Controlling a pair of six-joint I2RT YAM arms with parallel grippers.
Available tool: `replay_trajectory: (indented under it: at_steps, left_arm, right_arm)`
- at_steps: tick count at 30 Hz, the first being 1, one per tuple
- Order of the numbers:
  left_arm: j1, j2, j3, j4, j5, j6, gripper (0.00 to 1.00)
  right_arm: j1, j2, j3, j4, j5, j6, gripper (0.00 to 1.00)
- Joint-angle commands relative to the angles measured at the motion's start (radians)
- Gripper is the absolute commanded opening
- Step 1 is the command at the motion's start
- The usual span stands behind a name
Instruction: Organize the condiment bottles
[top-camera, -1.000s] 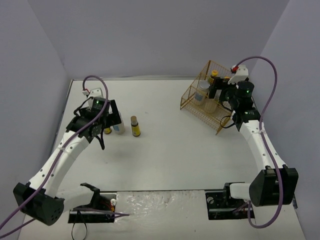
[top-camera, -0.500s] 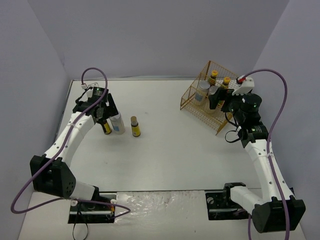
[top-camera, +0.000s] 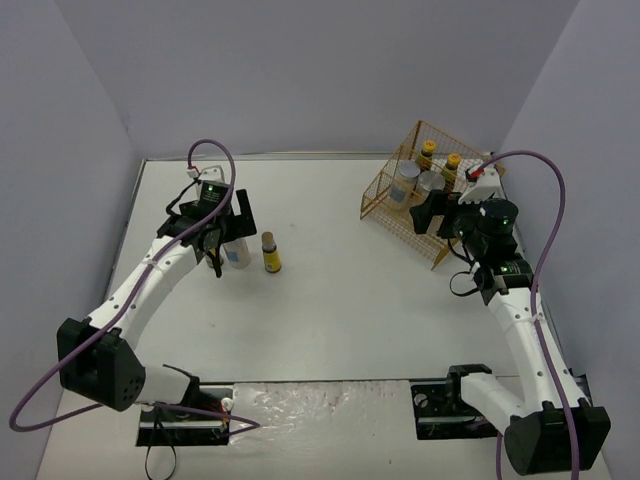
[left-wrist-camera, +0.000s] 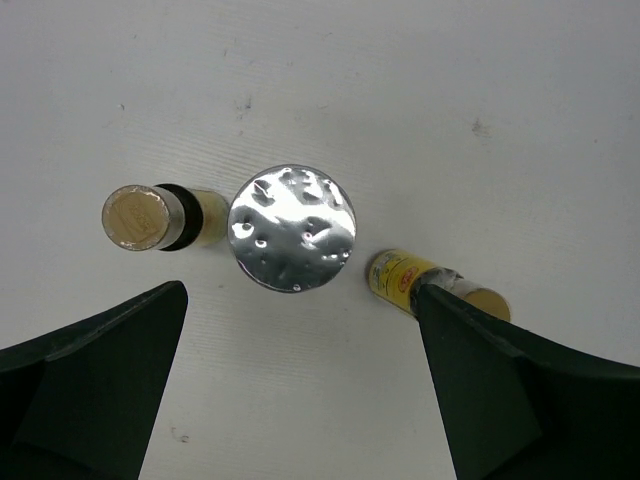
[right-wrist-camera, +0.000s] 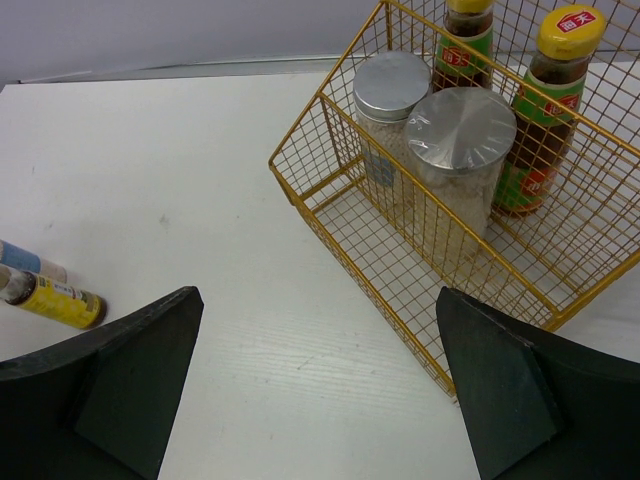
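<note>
My left gripper (top-camera: 222, 240) is open and empty, pointing down above three bottles standing on the table. In the left wrist view, the gripper (left-wrist-camera: 300, 400) hangs over a pale bottle with a silver lid (left-wrist-camera: 292, 228), a dark bottle (left-wrist-camera: 150, 217) to its left and a yellow-labelled bottle (left-wrist-camera: 420, 282) to its right. My right gripper (right-wrist-camera: 320, 390) is open and empty, just in front of the gold wire basket (right-wrist-camera: 330, 190). The basket holds two pale silver-lidded bottles (right-wrist-camera: 393, 85) (right-wrist-camera: 461, 130) and two dark yellow-capped bottles (right-wrist-camera: 467, 40) (right-wrist-camera: 555, 90).
The basket (top-camera: 415, 190) stands at the back right, close to the right wall. The yellow-labelled bottle (top-camera: 271, 253) and the pale one (top-camera: 237, 250) stand left of centre. Grey walls enclose the white table (top-camera: 340, 290).
</note>
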Motion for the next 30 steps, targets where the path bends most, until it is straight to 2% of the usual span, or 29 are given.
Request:
replay_trajectory:
  at_steps: [1,6,16,19,26,30]
  left_arm:
    - [0.002,0.039,0.013,0.083,-0.033,0.037,0.97]
    - [0.003,0.102,0.024,0.108,-0.036,0.048,0.96]
    - [0.004,0.166,0.021,0.123,-0.038,0.05,0.82]
    - [0.004,0.173,0.009,0.132,-0.043,0.053,0.74]
    - [0.004,0.132,-0.006,0.121,-0.045,0.075,0.37]
    - [0.004,0.085,0.004,0.123,-0.046,0.117,0.22]
  right_arm:
    - [0.006,-0.03,-0.003,0.053,-0.036,0.019,1.0]
    - [0.006,-0.036,-0.01,0.052,-0.051,0.026,1.0]
    - [0.006,-0.045,-0.021,0.048,-0.06,0.032,1.0]
    - [0.006,-0.046,-0.024,0.05,-0.071,0.042,1.0]
    - [0.006,-0.062,-0.035,0.048,-0.068,0.046,1.0]
    - [0.006,-0.067,-0.035,0.047,-0.075,0.046,1.0]
